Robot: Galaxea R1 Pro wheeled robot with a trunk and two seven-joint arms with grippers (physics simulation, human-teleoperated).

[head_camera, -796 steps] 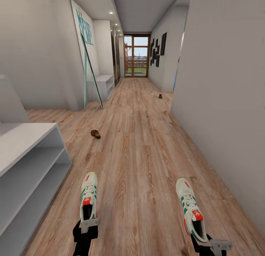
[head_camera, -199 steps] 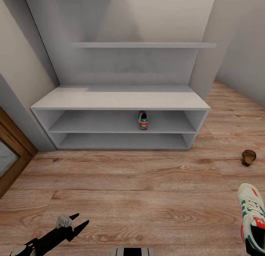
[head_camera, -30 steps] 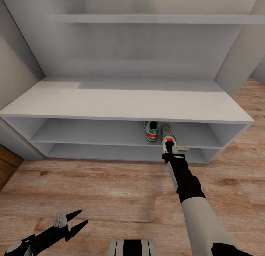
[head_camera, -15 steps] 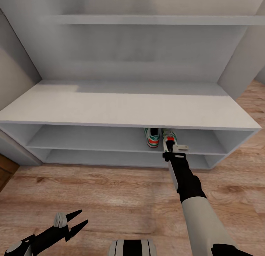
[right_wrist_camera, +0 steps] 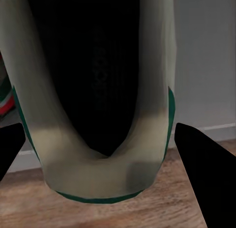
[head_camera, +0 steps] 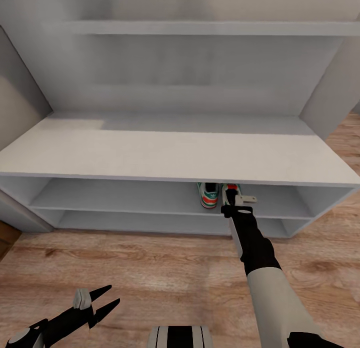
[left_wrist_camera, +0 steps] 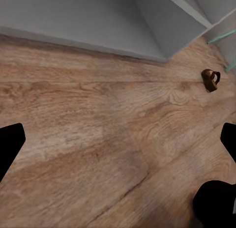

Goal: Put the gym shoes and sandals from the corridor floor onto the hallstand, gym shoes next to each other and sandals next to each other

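Grey hallstand on wood-grain corridor floor

txt: none legible | labels/brands: Adidas trefoil on gym shoe | nums/signs: none

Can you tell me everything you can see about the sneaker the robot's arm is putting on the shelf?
The gym shoe is white with teal-green trim and an orange-red patch. It sits in the upper open tier of the pale grey hallstand, partly hidden under its top, heel toward the robot, right beside the other gym shoe. The right gripper is at its heel. In the right wrist view its dark opening looks deep and empty.
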